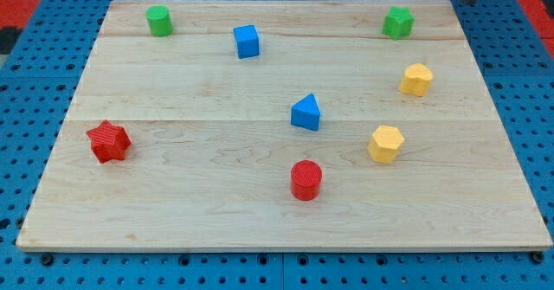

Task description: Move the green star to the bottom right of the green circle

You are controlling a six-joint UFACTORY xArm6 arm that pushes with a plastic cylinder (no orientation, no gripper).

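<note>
The green star [398,22] sits near the top right corner of the wooden board [199,212]. The green circle [158,20] sits near the top left corner, far to the star's left. The dark rod shows only at the view's top right edge, and my tip [468,2] is just off the board's top right corner, to the right of and a little above the green star, apart from it.
A blue cube [247,41] lies between the two green blocks, nearer the circle. A blue triangle [305,112] is at mid-board. Two yellow blocks [416,79] [386,143] are on the right. A red circle [305,179] and a red star [108,141] lie lower.
</note>
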